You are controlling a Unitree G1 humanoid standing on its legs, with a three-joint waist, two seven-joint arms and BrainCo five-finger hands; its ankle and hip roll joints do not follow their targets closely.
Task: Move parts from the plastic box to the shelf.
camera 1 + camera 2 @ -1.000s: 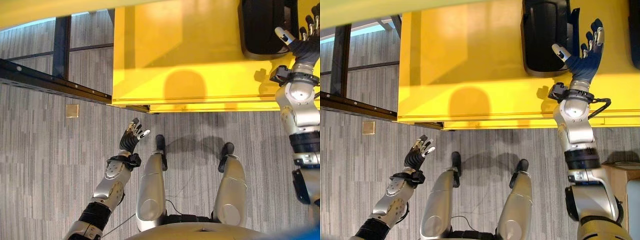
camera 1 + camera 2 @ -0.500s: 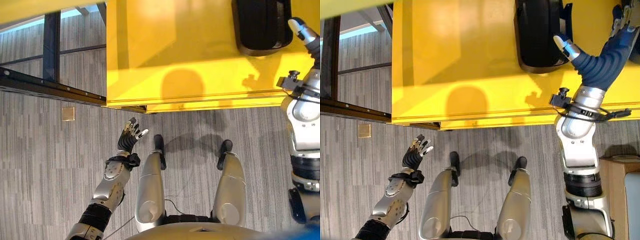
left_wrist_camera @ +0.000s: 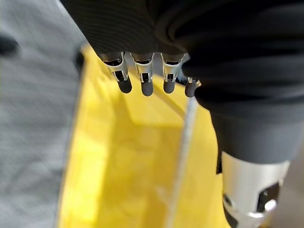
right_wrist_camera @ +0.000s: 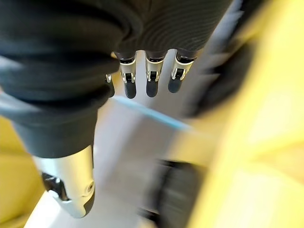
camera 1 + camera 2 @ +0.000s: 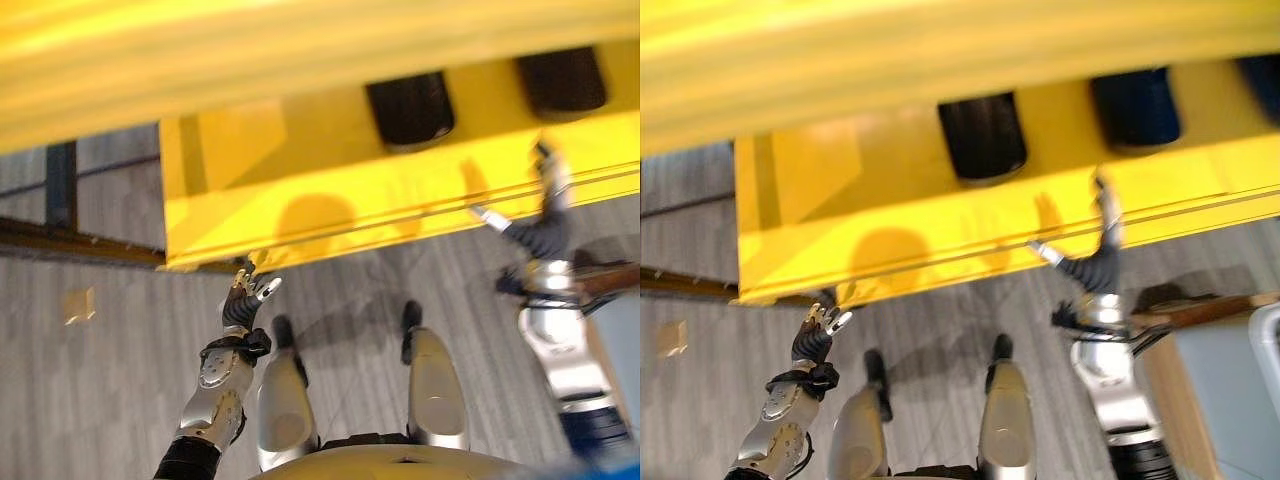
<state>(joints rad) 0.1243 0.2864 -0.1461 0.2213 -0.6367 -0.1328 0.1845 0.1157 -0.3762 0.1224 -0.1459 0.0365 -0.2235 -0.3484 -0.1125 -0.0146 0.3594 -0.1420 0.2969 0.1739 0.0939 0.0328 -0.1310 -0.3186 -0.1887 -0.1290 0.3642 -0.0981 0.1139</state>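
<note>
Our view has swung since a moment ago, so the yellow shelf [image 5: 330, 200] now runs slantwise, a camera shift and not the shelf moving. On the left, our left robot hand [image 5: 243, 300] hangs over the grey ribbed floor [image 5: 90, 400] near the shelf's edge, relaxed and empty. Three black parts [image 5: 982, 135] already lie on the smooth, glossy shelf, rounded and matte. On the right, our right robot hand [image 5: 1092, 262] has drawn back from them, fingers spread, empty, so we judge a placement finished.
</note>
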